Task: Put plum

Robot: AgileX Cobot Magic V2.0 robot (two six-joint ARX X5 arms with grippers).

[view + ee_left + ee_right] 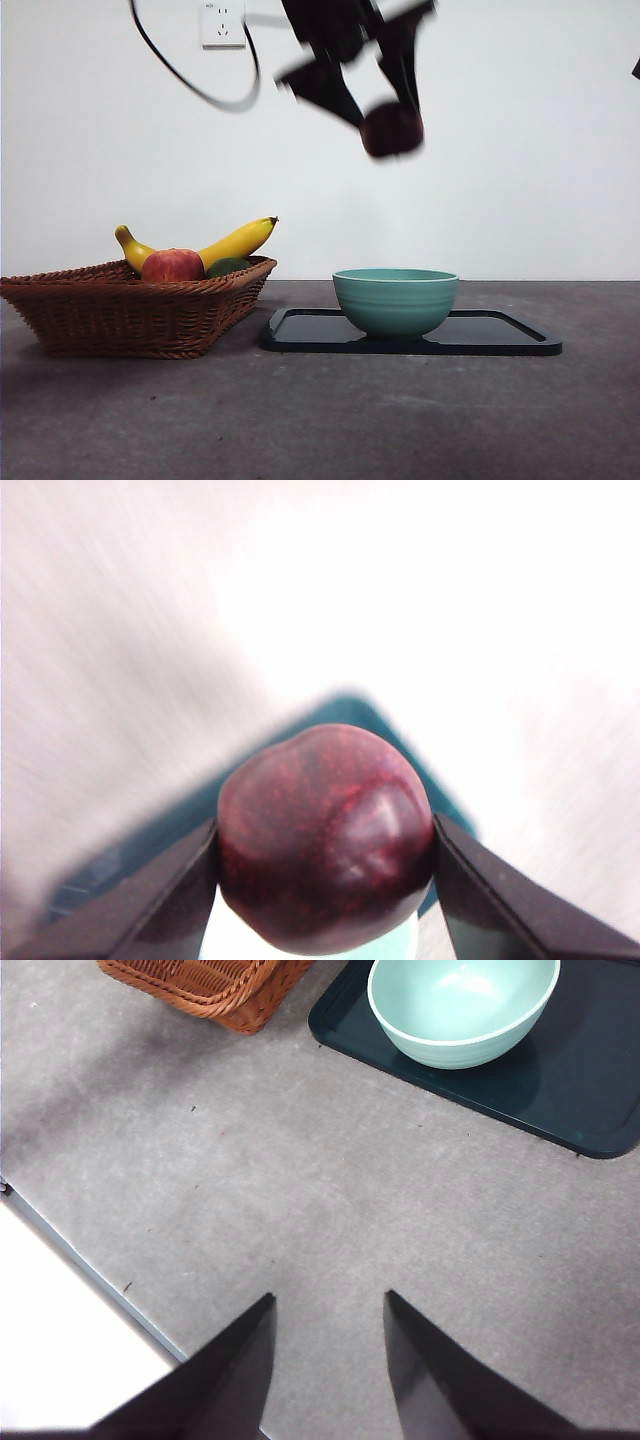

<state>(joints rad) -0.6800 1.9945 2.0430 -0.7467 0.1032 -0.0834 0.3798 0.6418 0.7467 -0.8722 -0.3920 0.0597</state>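
Note:
The dark maroon plum (pixel 325 835) is clamped between the two black jaws of my left gripper (pixel 325 870). In the front view that gripper (pixel 385 125) hangs high in the air with the plum (pixel 392 130), roughly above the green bowl (pixel 395 298), and it looks motion-blurred. The bowl stands on a black tray (pixel 500 335). Part of the dark tray shows blurred behind the plum in the left wrist view. My right gripper (pixel 328 1360) waits open over bare grey table, away from the bowl (pixel 462 1005).
A wicker basket (pixel 130 310) at the left holds a banana (pixel 225 245), a red-yellow apple (pixel 172 265) and a green fruit (pixel 228 267). A black cable loops by the wall socket (pixel 222 25). The table's edge (pixel 90 1270) runs near my right gripper.

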